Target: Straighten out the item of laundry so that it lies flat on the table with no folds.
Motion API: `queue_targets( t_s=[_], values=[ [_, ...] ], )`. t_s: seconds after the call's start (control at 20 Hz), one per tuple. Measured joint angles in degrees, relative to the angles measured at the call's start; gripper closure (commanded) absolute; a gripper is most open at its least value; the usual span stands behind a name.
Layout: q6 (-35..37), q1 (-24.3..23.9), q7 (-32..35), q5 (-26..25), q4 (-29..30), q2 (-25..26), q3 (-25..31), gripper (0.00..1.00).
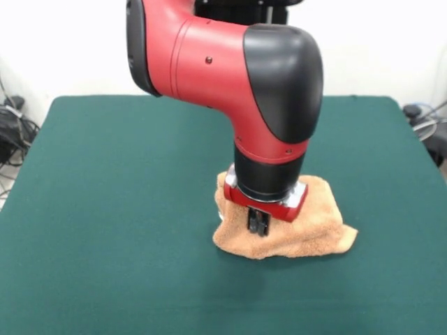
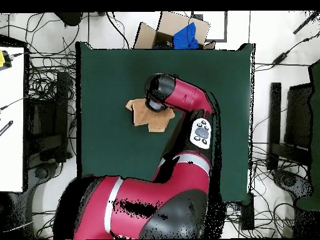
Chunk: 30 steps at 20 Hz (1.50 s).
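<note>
The peach-orange terry hand towel (image 1: 307, 234) lies rumpled near the middle of the green table (image 1: 105, 209), well clear of every edge; in the overhead view the hand towel (image 2: 139, 107) sits a little toward the far long edge from the robot's base, partly hidden under the arm's wrist. It is bunched, not flat: ridges and overlapping layers show along its front, and one corner points out toward the table's right edge in the front view.

The gripper (image 1: 258, 223) hangs straight down over the front-left part of the heap in the front view. Its dark fingers sit close together, and their tips look to be at or just into the cloth. Whether they pinch a fold of terry or merely touch it, I cannot tell from here.

My judgement: the step in hand is taking hold of the cloth to spread it. To do it well, grip only the top layer, preferably at a hem or corner rather than the thick centre, lift just enough to free the fold beneath, then draw outward low across the felt-like top so friction holds the rest down. A deep central pinch risks dragging the whole bundle instead.
</note>
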Motion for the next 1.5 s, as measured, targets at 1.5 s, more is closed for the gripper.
queue_targets(
  t_s=[1.5],
  values=[
    [-8.17,-10.71,0.0,-9.78,11.23,-3.36,0.75,1.0]
  ],
)
